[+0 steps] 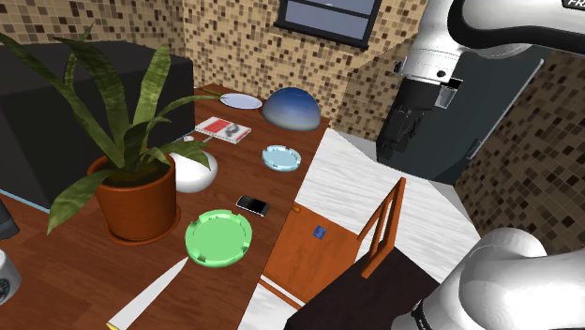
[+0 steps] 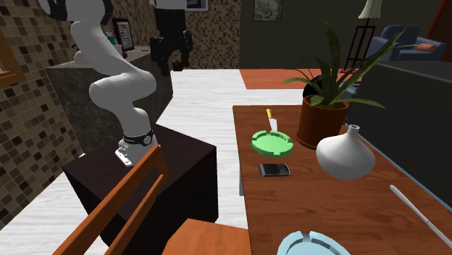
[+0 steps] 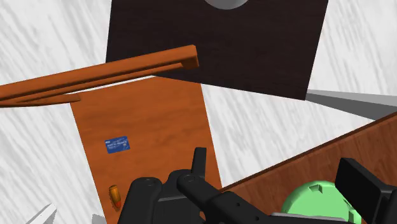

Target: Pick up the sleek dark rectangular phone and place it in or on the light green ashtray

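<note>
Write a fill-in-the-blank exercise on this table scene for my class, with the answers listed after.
The dark phone lies between the green ashtray and a second ashtray, coloured light ___. The small blue card lies on the seat of the ___. The white vase stands beside the potted ___.
Missing words: blue; chair; plant.

White arm [image 1: 473, 33]: glossy rounded segments with dark grey bands at the joints. The top link has a black strip [image 1: 570, 4] with white letters "FR". The gripper [image 1: 394, 145] is all black, blocky and matte. The base collar [image 2: 137, 136] is a black ring with small white marks, and a pale foot plate [image 2: 124, 153] sits under it. The stand [image 2: 156, 181] is a plain dark box.
</note>
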Tool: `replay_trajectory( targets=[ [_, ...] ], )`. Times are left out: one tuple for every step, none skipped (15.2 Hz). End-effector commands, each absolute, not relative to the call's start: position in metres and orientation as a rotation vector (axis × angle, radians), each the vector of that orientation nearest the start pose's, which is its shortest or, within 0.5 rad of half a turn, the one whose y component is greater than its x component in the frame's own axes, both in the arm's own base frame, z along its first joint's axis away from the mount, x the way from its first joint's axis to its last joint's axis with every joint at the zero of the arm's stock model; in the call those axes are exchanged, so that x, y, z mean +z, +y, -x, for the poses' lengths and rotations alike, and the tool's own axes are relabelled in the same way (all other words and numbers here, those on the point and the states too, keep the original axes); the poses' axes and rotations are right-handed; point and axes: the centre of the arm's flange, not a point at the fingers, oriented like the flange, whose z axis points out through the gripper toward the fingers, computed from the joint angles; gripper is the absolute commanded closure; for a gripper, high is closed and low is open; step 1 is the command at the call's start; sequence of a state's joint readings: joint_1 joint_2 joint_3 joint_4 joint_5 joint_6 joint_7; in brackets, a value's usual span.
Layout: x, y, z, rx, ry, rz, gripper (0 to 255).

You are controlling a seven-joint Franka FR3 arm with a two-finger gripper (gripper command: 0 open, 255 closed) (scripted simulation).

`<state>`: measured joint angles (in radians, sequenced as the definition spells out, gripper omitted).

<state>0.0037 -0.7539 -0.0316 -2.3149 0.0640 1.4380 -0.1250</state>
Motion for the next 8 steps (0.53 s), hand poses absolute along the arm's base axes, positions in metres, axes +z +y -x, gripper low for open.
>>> replay_trajectory(
  targets=[
    [0.589,-0.004,-0.301,0.178,-0.17,3.038,0],
    [0.58,-0.001,-0.309,0.171,-0.197,3.04,0],
    [0.57,0.002,-0.317,0.164,-0.225,3.043,0],
    [0.56,0.004,-0.325,0.157,-0.252,3.045,0],
    [0.551,0.007,-0.333,0.151,-0.28,3.047,0],
    [0.541,0.011,-0.341,0.144,-0.308,3.048,0],
    [0.532,0.014,-0.349,0.137,-0.335,3.05,0],
    [0.522,0.017,-0.357,0.13,-0.363,3.051,0]
  ],
)
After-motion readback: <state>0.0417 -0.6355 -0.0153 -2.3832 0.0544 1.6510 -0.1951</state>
